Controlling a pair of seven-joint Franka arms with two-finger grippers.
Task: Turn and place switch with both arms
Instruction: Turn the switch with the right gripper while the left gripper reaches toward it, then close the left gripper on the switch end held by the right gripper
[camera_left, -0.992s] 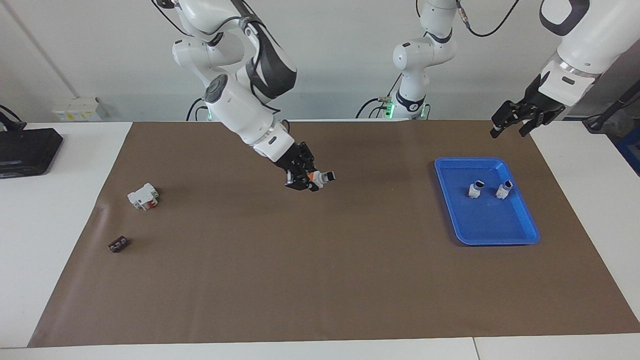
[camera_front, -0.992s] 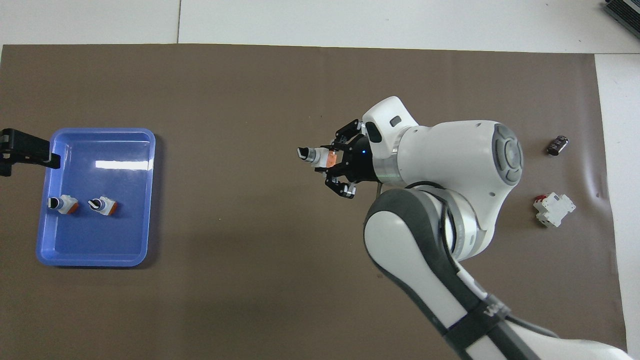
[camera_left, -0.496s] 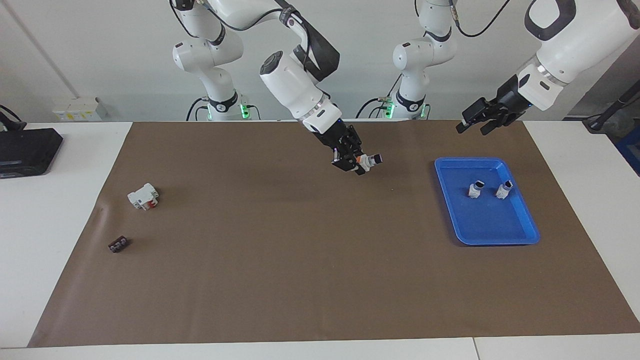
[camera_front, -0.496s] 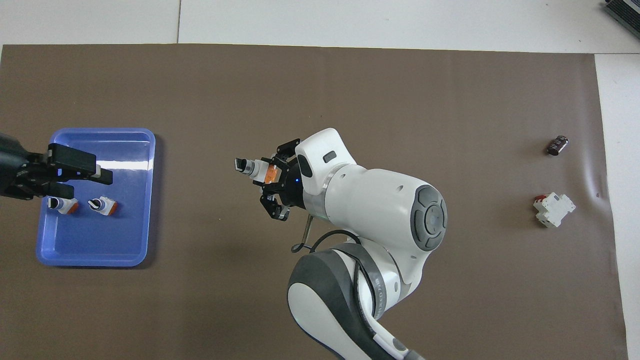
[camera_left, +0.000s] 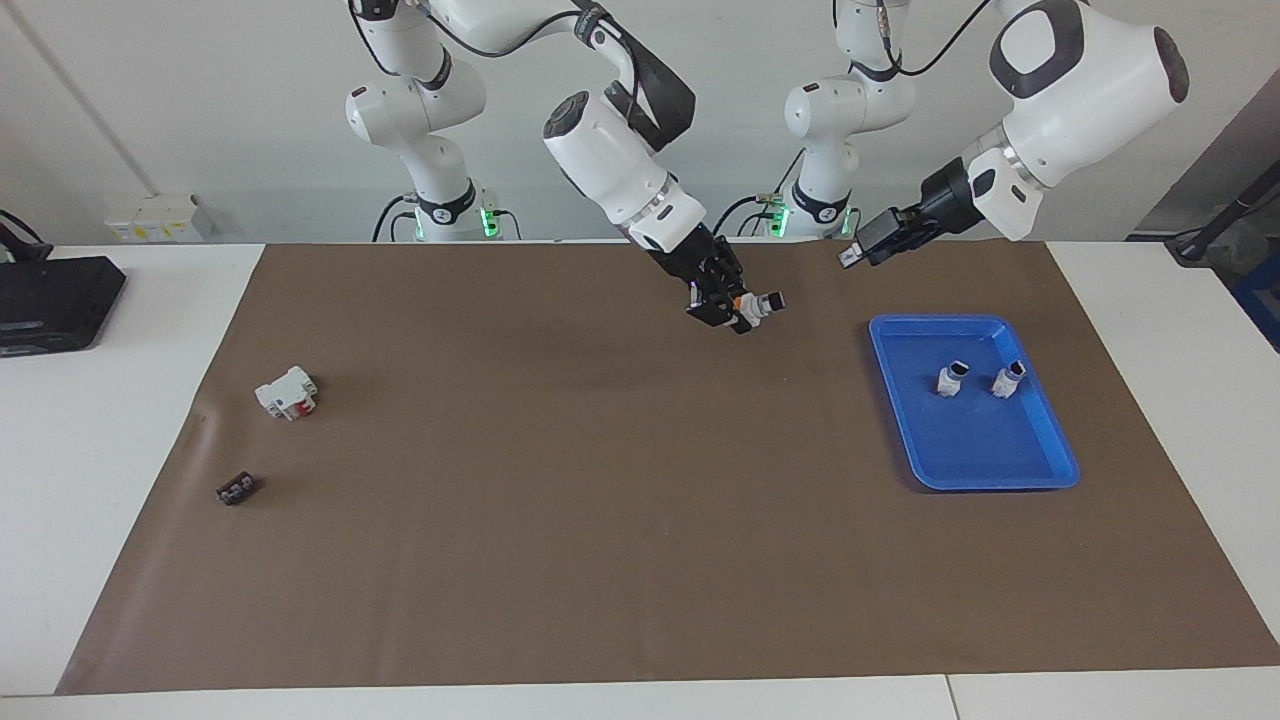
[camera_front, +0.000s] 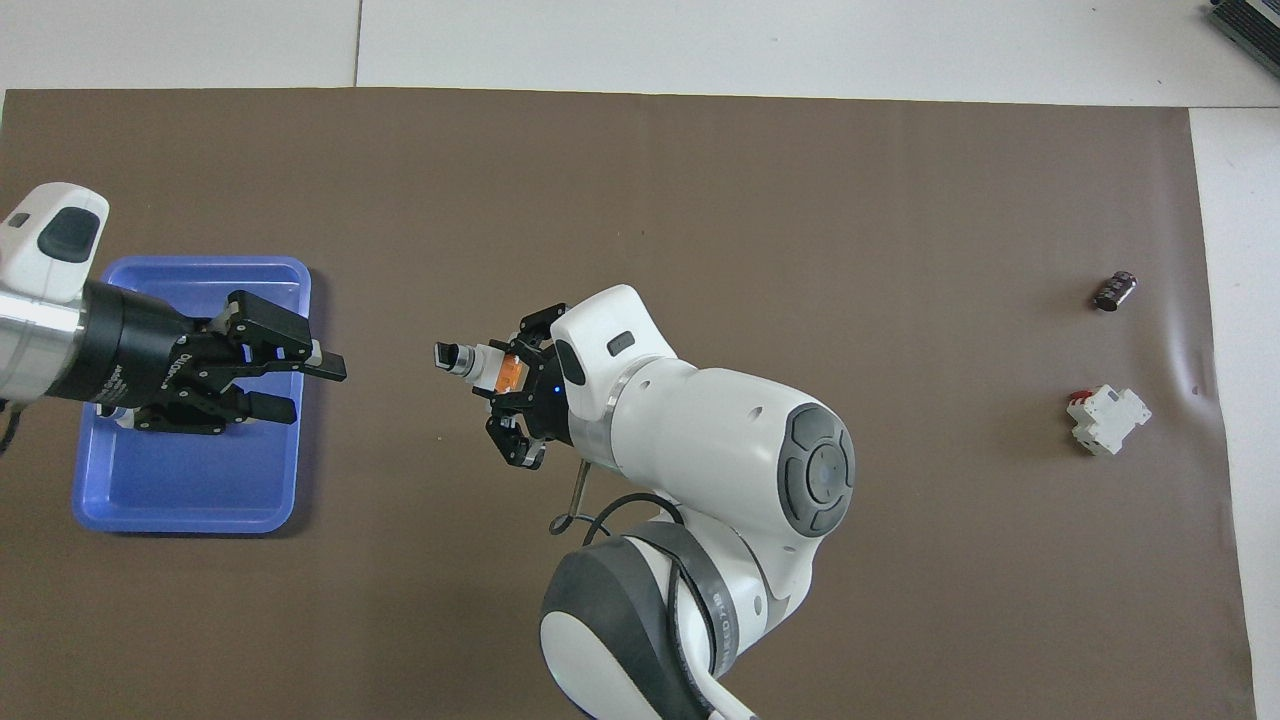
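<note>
Left tool hiding tray's two pieces from overhead

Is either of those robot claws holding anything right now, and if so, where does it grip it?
The right gripper holds the switch by its orange end, the dark knob sticking out. The left gripper is open and holds nothing.

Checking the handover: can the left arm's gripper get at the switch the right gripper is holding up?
Probably yes. The left gripper is open, pointing toward the switch, whose knob end juts out of the right gripper, with only air between.
</note>
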